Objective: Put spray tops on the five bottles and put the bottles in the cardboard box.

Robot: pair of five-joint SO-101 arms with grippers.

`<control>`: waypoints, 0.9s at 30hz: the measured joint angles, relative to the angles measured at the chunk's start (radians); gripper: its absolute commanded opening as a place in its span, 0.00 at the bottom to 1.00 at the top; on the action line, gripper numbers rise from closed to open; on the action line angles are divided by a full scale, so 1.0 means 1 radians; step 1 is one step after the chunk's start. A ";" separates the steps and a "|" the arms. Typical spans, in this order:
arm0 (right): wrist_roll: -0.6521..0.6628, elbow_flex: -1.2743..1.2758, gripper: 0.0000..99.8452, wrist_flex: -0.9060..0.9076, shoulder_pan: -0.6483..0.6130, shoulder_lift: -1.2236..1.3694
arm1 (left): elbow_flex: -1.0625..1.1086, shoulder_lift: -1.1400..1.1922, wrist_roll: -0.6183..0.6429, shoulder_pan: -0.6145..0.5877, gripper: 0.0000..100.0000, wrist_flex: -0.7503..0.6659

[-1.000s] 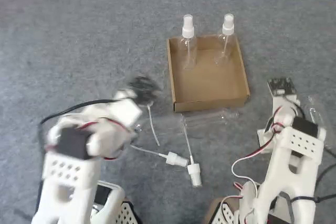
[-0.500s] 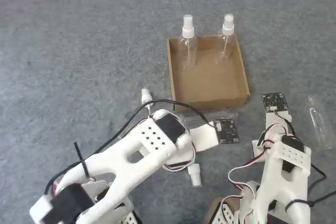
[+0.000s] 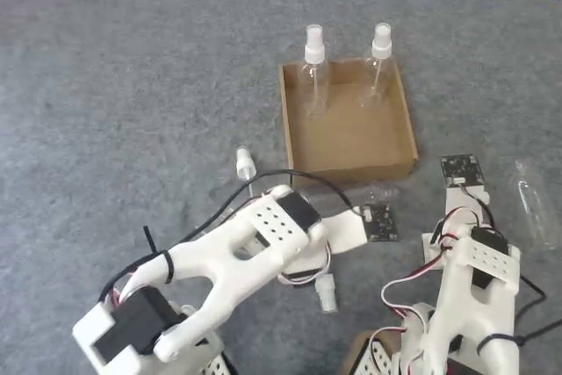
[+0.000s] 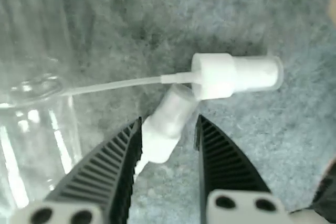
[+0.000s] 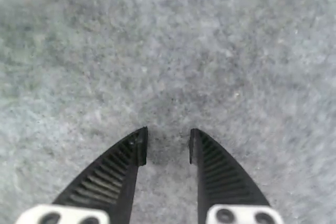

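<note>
Standing at the far edge of the cardboard box (image 3: 351, 142), left capped bottle (image 3: 314, 72) & right capped bottle (image 3: 379, 63) look finished & parked, so I'd judge 3 remain. Uncapped bottle (image 3: 531, 195) lies on the worktop (image 3: 132, 85) well right of the box, prob. waiting its turn. Loose top (image 3: 245, 162) sits just left of the box. L arm (image 3: 263, 243) stretches across just near of the box, likely to fetch a top.

L hand (image 4: 168, 120): part open, straddling a tilted spray top (image 4: 170, 108). One finger seems to touch it; not clamped yet, as far as I can tell. Second spray top (image 4: 236, 75) w/ dip tube lies against it, open bottle (image 4: 31, 114) beside.

R hand (image 5: 167, 132): slightly parted, empty, low over bare worktop.
</note>
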 measured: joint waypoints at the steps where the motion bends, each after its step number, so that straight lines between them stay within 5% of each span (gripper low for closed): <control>1: -0.005 0.000 0.12 0.000 0.000 0.000 | 0.015 0.002 0.000 0.003 0.15 -0.015; 20: -0.018 0.000 0.12 0.000 0.000 0.000 | 0.114 0.005 0.014 -0.097 0.04 -0.140; 27: -0.018 0.000 0.12 0.000 0.000 0.000 | -0.008 0.005 0.080 -0.097 0.04 0.026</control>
